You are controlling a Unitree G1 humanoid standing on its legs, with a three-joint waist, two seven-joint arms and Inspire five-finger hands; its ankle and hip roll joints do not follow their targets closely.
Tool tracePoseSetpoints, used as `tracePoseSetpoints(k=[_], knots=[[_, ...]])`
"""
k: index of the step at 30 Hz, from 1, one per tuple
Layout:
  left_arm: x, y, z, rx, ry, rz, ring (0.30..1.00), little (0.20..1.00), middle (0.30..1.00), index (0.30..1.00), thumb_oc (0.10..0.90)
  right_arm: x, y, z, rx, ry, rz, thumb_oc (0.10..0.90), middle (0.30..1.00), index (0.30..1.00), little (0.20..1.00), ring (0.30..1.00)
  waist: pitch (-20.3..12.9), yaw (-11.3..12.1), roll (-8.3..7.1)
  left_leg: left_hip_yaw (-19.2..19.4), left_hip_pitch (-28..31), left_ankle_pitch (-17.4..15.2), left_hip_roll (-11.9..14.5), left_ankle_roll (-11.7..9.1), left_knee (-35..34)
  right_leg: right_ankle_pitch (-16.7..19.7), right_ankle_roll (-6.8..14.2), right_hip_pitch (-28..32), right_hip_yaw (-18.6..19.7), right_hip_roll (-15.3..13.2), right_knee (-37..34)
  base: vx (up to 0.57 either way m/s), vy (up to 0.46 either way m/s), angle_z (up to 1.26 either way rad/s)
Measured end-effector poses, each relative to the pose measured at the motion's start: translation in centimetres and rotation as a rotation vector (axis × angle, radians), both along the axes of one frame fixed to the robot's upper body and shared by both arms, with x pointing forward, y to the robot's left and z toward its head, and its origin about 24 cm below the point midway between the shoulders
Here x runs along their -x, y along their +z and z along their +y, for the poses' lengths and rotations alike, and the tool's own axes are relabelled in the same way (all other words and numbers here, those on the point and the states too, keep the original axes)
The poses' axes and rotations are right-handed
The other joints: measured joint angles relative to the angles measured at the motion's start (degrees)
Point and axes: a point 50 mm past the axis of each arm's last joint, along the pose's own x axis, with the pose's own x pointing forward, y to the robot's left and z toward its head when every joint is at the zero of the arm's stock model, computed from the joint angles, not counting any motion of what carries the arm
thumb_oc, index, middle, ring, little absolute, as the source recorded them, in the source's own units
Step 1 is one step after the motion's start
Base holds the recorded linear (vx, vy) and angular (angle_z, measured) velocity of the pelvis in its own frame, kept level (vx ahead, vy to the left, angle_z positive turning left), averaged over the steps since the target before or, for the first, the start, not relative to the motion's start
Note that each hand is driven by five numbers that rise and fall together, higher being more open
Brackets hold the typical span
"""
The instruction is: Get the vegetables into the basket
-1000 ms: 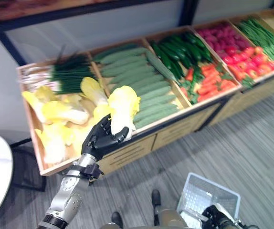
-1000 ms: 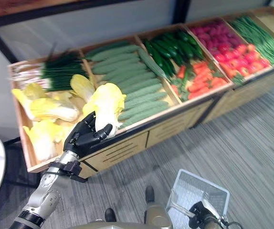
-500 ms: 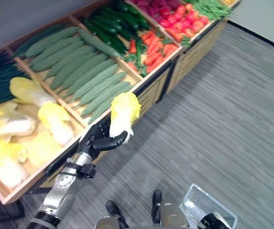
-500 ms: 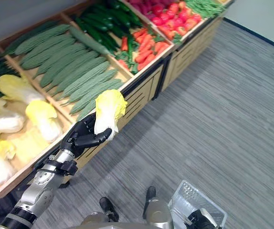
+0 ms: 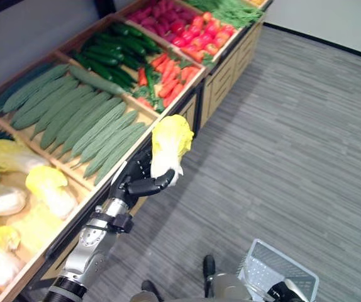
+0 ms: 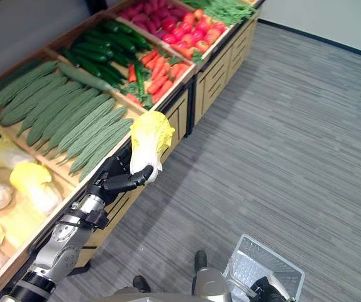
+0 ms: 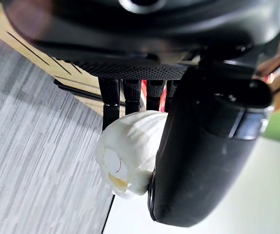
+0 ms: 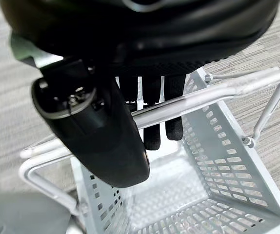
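My left hand [image 5: 136, 182] is shut on a yellow-and-white napa cabbage [image 5: 170, 148], held upright in the air just off the front edge of the wooden produce stand [image 5: 187, 104]. The left wrist view shows the cabbage's pale stem end [image 7: 130, 151] clamped between thumb and fingers. My right hand [image 8: 130, 112] is curled round the metal handle [image 8: 218, 95] of a light grey plastic basket [image 5: 278, 270], which hangs low at the bottom right above the grey floor. The basket's inside looks bare.
The stand runs along the left in bins: more napa cabbages [image 5: 17, 182], long pale green cucumbers [image 5: 73, 119], dark cucumbers [image 5: 108, 53], carrots and peppers [image 5: 168, 69], red radishes and tomatoes [image 5: 180, 28], green beans [image 5: 231, 7]. Grey striped carpet [image 5: 294, 145] spreads to the right.
The whole picture has swung, so the camera has turned right and the stand now sits further left. My left hand still holds the cabbage, now off the stand's edge over the floor.
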Motion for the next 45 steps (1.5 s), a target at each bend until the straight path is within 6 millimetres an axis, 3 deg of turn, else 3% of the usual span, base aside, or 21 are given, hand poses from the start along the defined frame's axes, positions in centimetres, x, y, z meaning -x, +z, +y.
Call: tracePoseSetpoints(k=[1,2,3,6,9,12,13,15,16,18,20,21,22,24,27,30,35,39,40,42,45], knots=[[-0.1,0.4,-0.3,0.013,-0.005,-0.018,0.300,0.300,0.300,0.300,0.400,-0.7,0.1,-0.2,0.004,-0.017,-0.009,0.400,0.300,0.300,0.300,0.300,0.35,0.58,-0.66,-7.78,-2.16,-1.63,-1.36,0.11,2.59,0.32,-0.80,-0.94,1.89,-0.14,-0.10,0.08,-0.004,-0.56],[-0.1,0.6,-0.5,0.017,-0.008,-0.027,0.300,0.300,0.300,0.300,0.400,-1.3,0.2,-0.2,0.006,-0.024,-0.023,0.400,0.300,0.300,0.300,0.300,0.76,2.46,-1.50,-16.38,-2.05,-3.55,-3.84,-0.69,0.02,0.74,-1.70,-1.52,4.58,-0.37,-0.69,0.07,0.012,-1.04],[0.0,0.5,-0.7,0.012,-0.016,-0.023,0.300,0.300,0.300,0.300,0.400,-2.3,0.5,-0.4,0.017,-0.022,-0.044,0.400,0.300,0.300,0.300,0.300,1.19,3.71,-2.19,-20.73,-1.98,-4.27,-4.75,-1.12,-6.44,2.35,-1.28,-1.38,6.81,-0.13,-2.54,0.07,0.033,-1.05],[0.1,0.3,-0.7,-0.006,-0.014,-0.019,0.300,0.300,0.300,0.300,0.400,-3.3,0.9,-0.7,0.032,-0.013,-0.075,0.400,0.300,0.300,0.300,0.300,1.39,3.27,-1.64,-23.52,-5.77,-3.17,-4.49,-0.33,-9.45,3.24,-0.42,-0.65,8.25,1.03,-4.51,0.06,0.071,-0.61],[0.0,0.4,-0.7,-0.004,-0.013,-0.024,0.300,0.300,0.300,0.300,0.400,-3.5,1.1,-1.1,0.041,-0.017,-0.085,0.400,0.300,0.300,0.300,0.300,2.51,3.19,0.26,-26.22,-7.06,0.36,-5.68,0.70,-8.61,3.24,0.95,0.29,10.11,2.64,-4.83,0.05,0.152,-0.55],[0.1,0.2,-0.1,-0.029,0.007,-0.008,0.300,0.300,0.300,0.300,0.400,-2.9,0.8,-0.6,0.027,-0.039,-0.085,0.400,0.300,0.300,0.300,0.300,3.28,3.48,-1.80,-22.05,-5.36,0.84,-8.57,2.66,-8.75,2.57,2.44,-0.37,11.66,-0.83,-3.56,0.03,0.398,-0.66],[0.3,0.1,-0.1,-0.034,-0.001,-0.002,0.300,0.300,0.300,0.300,0.400,-1.7,0.6,-0.9,0.019,-0.091,-0.081,0.400,0.300,0.300,0.300,0.300,3.75,2.73,-1.89,-19.14,-1.97,1.20,-11.38,6.26,-11.12,1.49,6.34,-0.62,12.39,-4.41,0.45,-0.12,0.391,-0.40],[0.3,0.1,-0.1,-0.020,0.014,-0.015,0.300,0.300,0.300,0.300,0.400,-1.1,0.2,0.1,-0.001,-0.084,-0.069,0.400,0.300,0.300,0.300,0.300,4.29,1.97,-3.54,-16.12,-3.00,0.52,-13.59,7.60,-8.43,3.11,8.97,-3.87,15.54,-4.75,2.54,-0.11,0.295,-0.78],[0.1,0.0,0.2,-0.020,0.027,-0.012,0.300,0.300,0.300,0.300,0.400,-2.0,0.4,0.0,-0.010,-0.094,-0.109,0.400,0.300,0.300,0.300,0.300,3.81,2.86,-2.92,-13.34,-3.07,-0.30,-13.11,7.74,-8.67,3.94,10.46,-5.33,16.12,-4.70,2.67,-0.10,0.146,-1.32],[-0.1,0.1,0.6,-0.041,0.026,-0.009,0.300,0.300,0.300,0.300,0.400,-3.6,0.4,1.0,-0.033,-0.070,-0.130,0.400,0.300,0.300,0.300,0.300,4.07,1.98,-4.76,-8.78,-3.39,-1.90,-14.26,8.99,-7.51,7.05,9.28,-5.46,15.53,-5.91,-1.03,-0.12,0.084,-1.21],[-0.5,0.3,0.6,-0.051,0.015,-0.016,0.300,0.300,0.300,0.300,0.400,-4.3,0.3,1.6,-0.050,-0.070,-0.142,0.400,0.300,0.300,0.300,0.300,4.13,1.28,-4.66,-5.76,-4.19,-2.21,-13.25,9.77,-6.53,13.11,9.37,-5.90,11.78,-5.51,-4.57,-0.12,0.090,-0.86],[-0.7,0.5,0.4,-0.044,0.012,-0.022,0.300,0.300,0.300,0.300,0.400,-4.0,0.1,1.8,-0.064,-0.081,-0.129,0.400,0.300,0.300,0.300,0.300,4.40,1.81,-3.88,-4.03,-3.75,-1.66,-11.71,10.56,-6.74,8.67,7.99,-6.18,2.74,-5.72,-1.23,-0.14,0.054,-0.82],[-0.6,0.3,0.1,-0.029,0.010,-0.016,0.300,0.300,0.300,0.300,0.400,-2.9,-0.1,1.6,-0.053,-0.098,-0.090,0.400,0.300,0.300,0.300,0.300,4.29,3.31,-1.67,-2.83,-2.57,-1.38,-9.09,10.25,-7.32,2.12,7.42,-4.63,-5.00,-6.51,8.24,-0.12,-0.004,-0.66],[-0.5,0.4,0.5,-0.033,0.022,-0.020,0.300,0.300,0.300,0.300,0.400,-1.4,-0.2,0.8,-0.030,-0.110,-0.053,0.400,0.300,0.300,0.300,0.300,4.21,4.97,-1.19,-1.17,-1.58,-1.15,-8.09,9.92,-7.81,-1.99,9.67,-1.04,-4.92,-8.43,11.87,-0.07,-0.124,-0.60],[-0.3,0.4,2.0,-0.068,0.056,-0.011,0.300,0.300,0.300,0.300,0.400,-0.4,-0.4,0.9,-0.034,-0.110,-0.030,0.400,0.300,0.300,0.300,0.300,3.05,5.16,-3.08,0.04,-0.97,0.82,-9.15,7.04,-10.09,-2.49,9.60,6.84,-1.93,-9.15,-2.16,-0.01,-0.198,-0.34],[0.5,-0.7,1.4,-0.033,0.054,0.031,0.300,0.300,0.300,0.300,0.400,-0.5,-0.3,0.7,-0.031,-0.105,-0.030,0.400,0.300,0.300,0.300,0.300,1.73,4.39,-1.04,0.27,-0.47,2.41,-6.41,4.96,-11.23,-1.63,8.00,7.41,-1.71,-6.38,-5.26,-0.03,-0.265,-0.25],[1.1,-1.7,0.2,0.000,0.020,0.068,0.300,0.300,0.300,0.300,0.400,-0.7,-0.1,0.3,-0.021,-0.097,-0.036,0.400,0.300,0.300,0.300,0.300,-0.44,4.36,-0.09,-1.05,-0.26,4.58,-1.62,1.75,-11.32,-0.76,5.41,8.78,-1.19,-0.99,-8.12,-0.02,-0.217,-0.14],[1.2,-1.9,0.2,-0.118,-0.001,0.062,0.300,0.300,0.300,0.300,0.400,-2.6,1.7,-2.9,0.066,-0.088,-0.081,0.400,0.300,0.300,0.300,0.300,-1.17,4.65,0.94,-4.00,-0.35,6.01,-0.31,0.48,-11.25,-0.57,4.02,8.45,-0.96,0.39,-8.17,-0.02,-0.086,-0.02],[1.3,-1.9,0.2,-0.149,-0.005,0.056,0.300,0.300,0.300,0.300,0.400,-3.3,2.4,-3.9,0.100,-0.086,-0.094,0.400,0.300,0.300,0.300,0.300,-1.50,4.89,1.46,-5.76,-0.35,6.08,-0.45,0.39,-11.25,-0.55,3.96,8.42,-0.73,0.30,-8.40,0.00,-0.034,-0.13],[1.0,-1.6,0.9,-0.320,-0.040,0.021,0.300,0.300,0.300,0.300,0.400,-6.6,5.1,-6.8,0.184,-0.051,-0.148,0.400,0.300,0.300,0.300,0.300,-2.22,5.41,2.60,-10.88,-0.51,6.19,-0.87,0.20,-11.18,0.00,3.67,7.72,0.49,-0.32,-8.40,0.03,-0.007,-0.30],[-0.5,-0.5,0.8,-0.519,-0.110,-0.061,0.300,0.300,0.300,0.300,0.400,-11.1,9.5,-9.3,0.300,0.031,-0.307,0.400,0.300,0.300,0.300,0.300,-3.48,4.93,4.45,-11.67,-0.82,4.90,-1.73,-0.38,-12.27,1.00,5.23,6.94,0.36,-0.99,-8.38,0.05,0.025,0.01]])
